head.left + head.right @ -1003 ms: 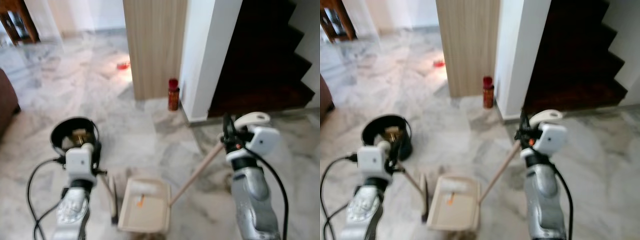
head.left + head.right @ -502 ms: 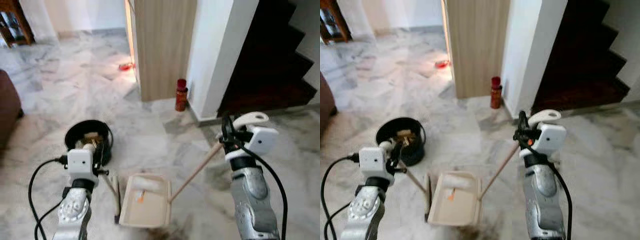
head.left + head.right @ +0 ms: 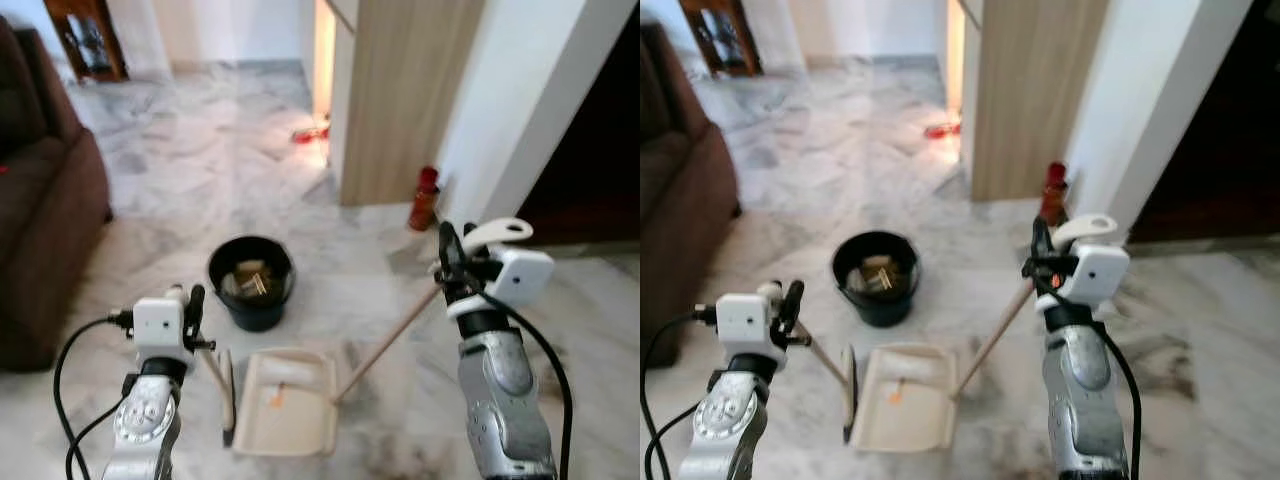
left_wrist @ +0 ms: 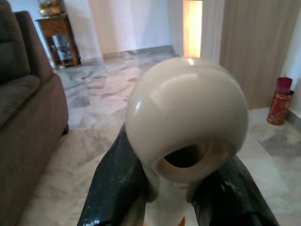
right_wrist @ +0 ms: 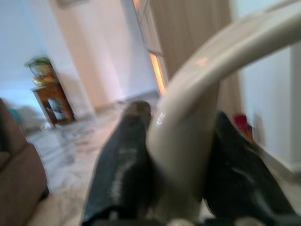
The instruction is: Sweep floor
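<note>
One cream dustpan (image 3: 285, 402) holds white and orange scraps.

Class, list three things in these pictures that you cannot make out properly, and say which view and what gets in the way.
1. Contents of the black bucket: too small in the eye views to identify.
2. The brush bristles: seen edge-on beside the dustpan in the eye views.
3. The red object on the floor by the doorway: too small and glare-lit.
4. The right wrist view is blurred around the right gripper holding the dustpan handle.
</note>
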`<state>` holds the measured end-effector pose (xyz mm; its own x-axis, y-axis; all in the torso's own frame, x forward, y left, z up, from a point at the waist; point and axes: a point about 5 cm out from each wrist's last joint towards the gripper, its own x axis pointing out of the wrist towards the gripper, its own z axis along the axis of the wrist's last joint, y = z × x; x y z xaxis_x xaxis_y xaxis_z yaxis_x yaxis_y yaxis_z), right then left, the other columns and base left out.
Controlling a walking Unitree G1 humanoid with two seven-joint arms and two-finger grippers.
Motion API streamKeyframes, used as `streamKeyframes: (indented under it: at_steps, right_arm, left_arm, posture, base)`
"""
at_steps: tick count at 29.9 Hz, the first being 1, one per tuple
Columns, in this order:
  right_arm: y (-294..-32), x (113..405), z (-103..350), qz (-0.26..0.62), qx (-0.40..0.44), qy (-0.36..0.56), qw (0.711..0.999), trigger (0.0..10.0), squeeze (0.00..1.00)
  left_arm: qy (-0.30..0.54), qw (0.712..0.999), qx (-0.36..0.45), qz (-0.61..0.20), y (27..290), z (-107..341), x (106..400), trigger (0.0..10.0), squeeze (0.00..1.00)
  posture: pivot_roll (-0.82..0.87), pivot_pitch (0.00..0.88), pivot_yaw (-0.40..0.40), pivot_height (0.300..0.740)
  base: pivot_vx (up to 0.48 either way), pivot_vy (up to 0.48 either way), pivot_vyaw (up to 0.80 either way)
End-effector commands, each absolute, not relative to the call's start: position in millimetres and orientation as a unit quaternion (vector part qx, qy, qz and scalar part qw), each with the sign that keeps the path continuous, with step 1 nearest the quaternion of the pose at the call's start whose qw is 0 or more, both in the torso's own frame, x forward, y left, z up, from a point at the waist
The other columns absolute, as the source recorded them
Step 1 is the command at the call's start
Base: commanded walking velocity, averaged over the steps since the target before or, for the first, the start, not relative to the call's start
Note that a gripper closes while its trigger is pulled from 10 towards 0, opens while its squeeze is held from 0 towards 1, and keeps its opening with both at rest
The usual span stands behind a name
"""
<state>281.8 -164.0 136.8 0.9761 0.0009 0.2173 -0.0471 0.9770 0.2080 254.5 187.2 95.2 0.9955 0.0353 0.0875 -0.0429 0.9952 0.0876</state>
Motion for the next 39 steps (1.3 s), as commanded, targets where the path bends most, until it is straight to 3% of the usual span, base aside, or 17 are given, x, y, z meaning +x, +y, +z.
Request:
streamKeyframes:
  at_steps: [1,39]
  right_arm:
    - [-164,283,152,0.015,0.095,-0.141,0.985,10.0,0.0]
    - [-128,299,212,0.068,0.142,-0.227,0.961,10.0,0.0]
  left_arm:
    - [-0.071,0.996,0.044,0.011,184,107,260,10.0,0.0]
    - [-0.078,0.995,0.052,0.014,185,108,259,10.0,0.0]
  posture:
    - [0.04,0.0,-0.012,0.74]
    - [0.05,0.0,-0.022,0.74]
  base:
    - [0.0,0.326,0.0]
    - [0.0,0.009,0.0]
